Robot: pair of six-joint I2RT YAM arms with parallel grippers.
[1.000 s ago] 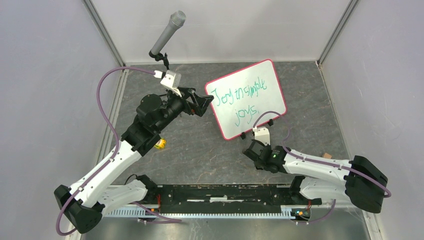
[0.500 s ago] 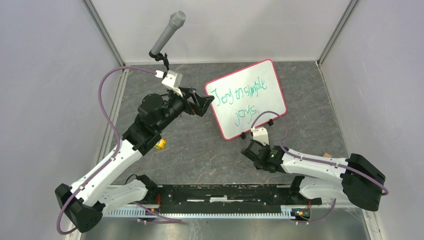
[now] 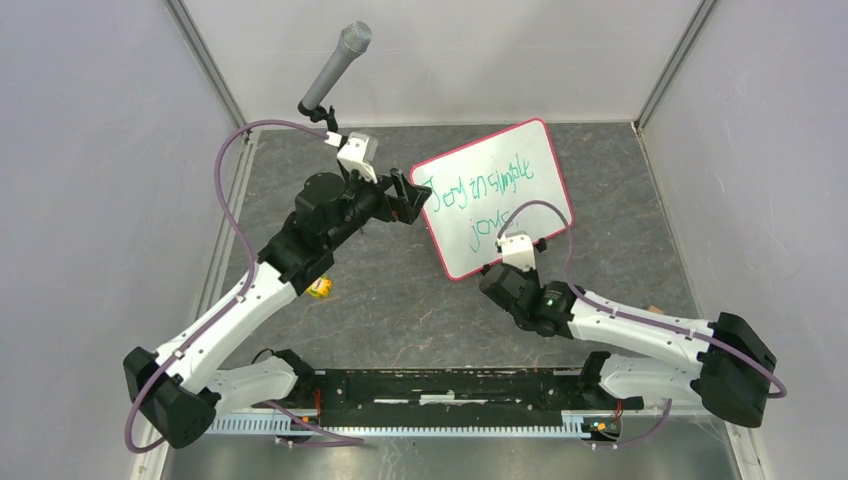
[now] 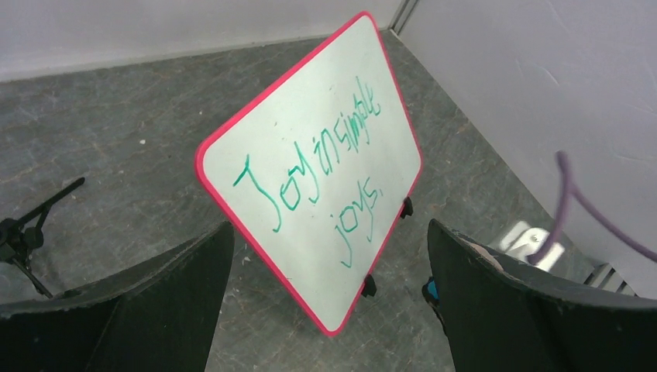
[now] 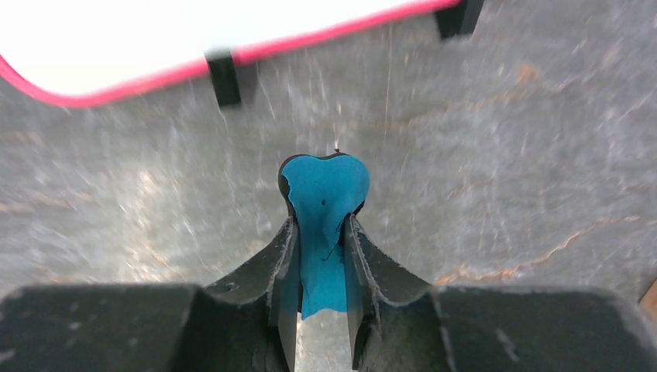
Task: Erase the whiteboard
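The whiteboard [image 3: 495, 195] stands tilted on small black feet at the back middle of the table, with a pink-red frame and green writing on its face. It also shows in the left wrist view [image 4: 318, 178] and its lower edge shows in the right wrist view [image 5: 155, 39]. My left gripper [image 3: 418, 198] is open and empty, just off the board's left edge; its dark fingers [image 4: 155, 294] frame the board. My right gripper [image 3: 492, 274] is shut on a blue eraser pad [image 5: 324, 186], low over the table just in front of the board's bottom edge and feet.
A microphone on a small stand [image 3: 335, 65] rises at the back left, its tripod legs [image 4: 31, 232] on the floor. A small yellow object [image 3: 320, 288] lies under my left arm. Grey enclosure walls [image 3: 100, 150] close in on the left, back and right.
My left arm has barely moved, keeping its open gripper close to the board's left edge. My right gripper has moved up toward the board's bottom edge with the blue pad.
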